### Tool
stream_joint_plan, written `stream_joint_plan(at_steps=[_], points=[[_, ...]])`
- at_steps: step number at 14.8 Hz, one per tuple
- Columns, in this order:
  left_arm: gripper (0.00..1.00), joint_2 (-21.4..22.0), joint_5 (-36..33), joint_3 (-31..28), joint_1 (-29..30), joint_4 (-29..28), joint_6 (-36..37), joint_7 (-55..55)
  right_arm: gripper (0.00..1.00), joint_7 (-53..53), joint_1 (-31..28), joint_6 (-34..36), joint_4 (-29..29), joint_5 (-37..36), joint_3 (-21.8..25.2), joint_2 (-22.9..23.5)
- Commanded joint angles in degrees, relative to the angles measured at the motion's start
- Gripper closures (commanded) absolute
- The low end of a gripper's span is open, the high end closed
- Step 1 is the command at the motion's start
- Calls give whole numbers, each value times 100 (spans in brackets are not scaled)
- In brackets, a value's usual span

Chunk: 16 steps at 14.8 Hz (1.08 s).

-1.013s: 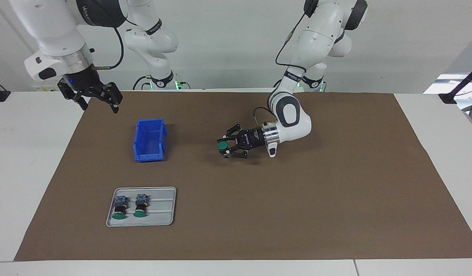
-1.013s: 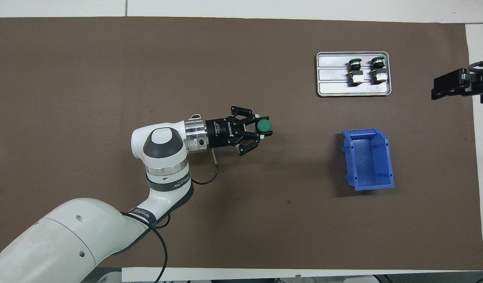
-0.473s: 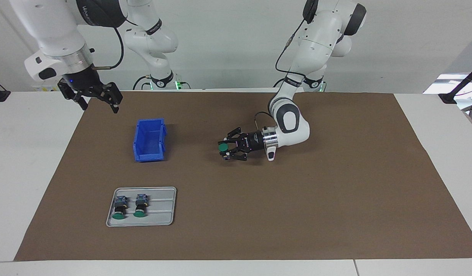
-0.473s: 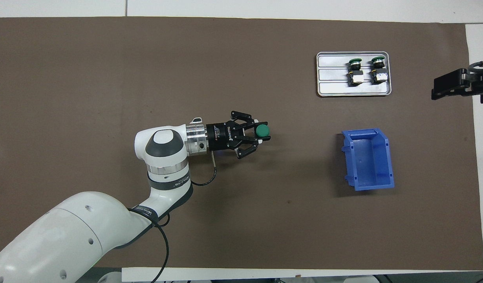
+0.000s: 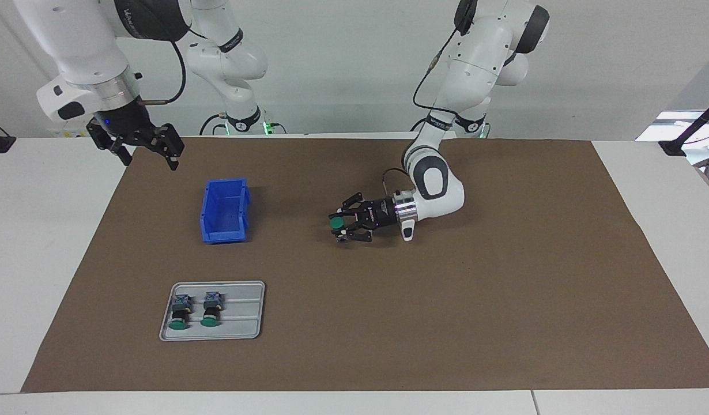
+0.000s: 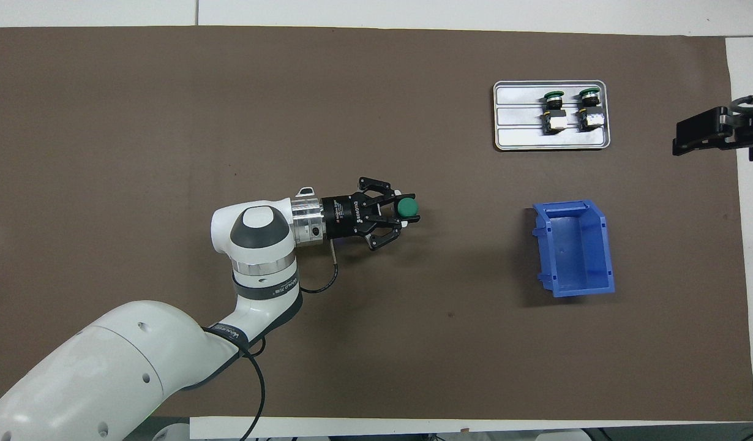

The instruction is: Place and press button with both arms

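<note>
My left gripper is shut on a button with a green cap, held upright, cap up. It is very low over the middle of the brown mat; I cannot tell whether the button's base touches the mat. In the overhead view the gripper lies level and the button's green cap shows between its fingers. My right gripper is open and empty, raised over the mat's edge at the right arm's end, where it waits; it also shows in the overhead view.
A blue bin stands empty on the mat toward the right arm's end. Farther from the robots, a grey tray holds two more buttons lying on their sides; the tray also shows in the overhead view.
My left gripper has sunk toward the mat with the button in it and drawn back a little toward its arm. The right arm has not moved.
</note>
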<state>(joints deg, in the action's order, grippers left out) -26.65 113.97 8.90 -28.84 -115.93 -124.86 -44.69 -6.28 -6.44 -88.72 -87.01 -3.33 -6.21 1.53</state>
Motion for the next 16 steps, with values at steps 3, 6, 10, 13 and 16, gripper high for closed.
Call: stream_joint_plan(at_steps=[3,6,10,13,16], points=[[98,10,170,-38,-192,-61,-337,215,1,136,-68,39,-123,-1,-38,-118],[95,2,170,-47,-192,-70,-399,233,1,136,-68,39,-123,-1,-38,-118],[19,2,170,-47,-131,-193,-513,409,1,136,-68,39,-123,-1,-38,-118],[0,2,152,-55,-113,-193,-522,417,1,136,-68,39,-123,-1,-38,-118],[0,10,135,-56,-113,-193,-513,409,1,136,-68,39,-123,-1,-38,-118]])
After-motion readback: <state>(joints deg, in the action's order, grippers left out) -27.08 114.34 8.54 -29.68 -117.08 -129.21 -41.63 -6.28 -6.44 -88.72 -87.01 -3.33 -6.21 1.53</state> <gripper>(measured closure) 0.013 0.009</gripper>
